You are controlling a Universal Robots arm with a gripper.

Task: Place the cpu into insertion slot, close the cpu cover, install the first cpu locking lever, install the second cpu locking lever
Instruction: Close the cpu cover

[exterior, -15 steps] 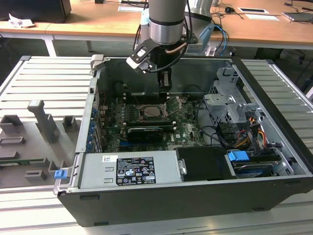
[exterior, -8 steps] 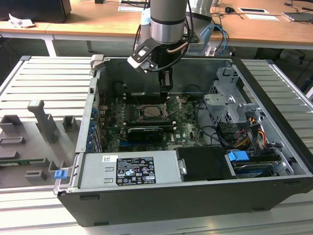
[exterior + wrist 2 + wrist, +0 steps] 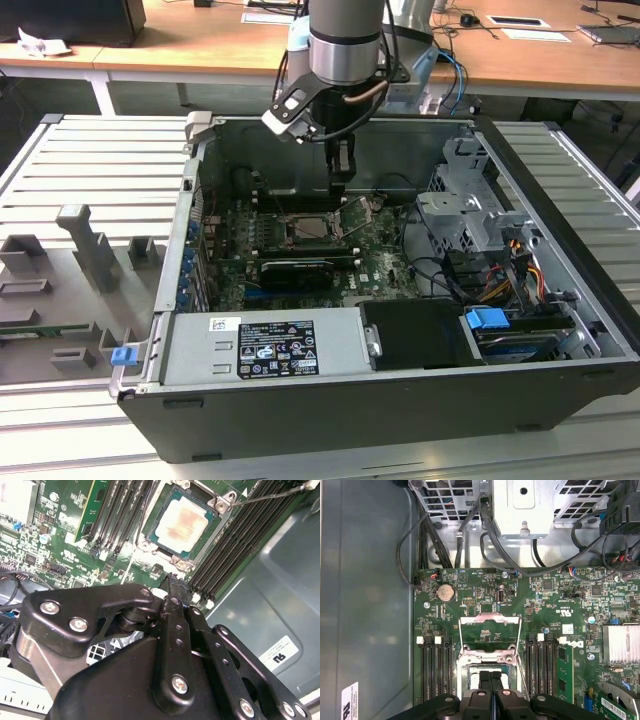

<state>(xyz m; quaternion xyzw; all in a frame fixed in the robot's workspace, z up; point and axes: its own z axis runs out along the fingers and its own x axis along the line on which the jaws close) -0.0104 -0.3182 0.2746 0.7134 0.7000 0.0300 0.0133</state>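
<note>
The cpu [image 3: 181, 521], a flat square chip with a pale silvery-beige face, lies in the insertion slot [image 3: 218, 503] on the green motherboard. My gripper [image 3: 175, 580] hovers just above the slot's edge, fingers shut together with nothing between them. In the first wrist view the gripper [image 3: 491, 676] hides most of the slot, and the cpu cover [image 3: 490, 620], a thin silvery frame, stands swung open beyond it. A thin locking lever [image 3: 270, 497] sticks out free beside the slot. The exterior view has the gripper [image 3: 340, 186] pointing down inside the open computer case, just behind the slot [image 3: 312, 230].
Long black memory slots [image 3: 434, 672] flank the socket on both sides. A metal drive cage [image 3: 465, 205] with cables stands at the exterior view's right, a power supply [image 3: 265, 345] at the front. Black cables [image 3: 490, 540] run across the board's far edge. The case walls [image 3: 560, 260] enclose the work area.
</note>
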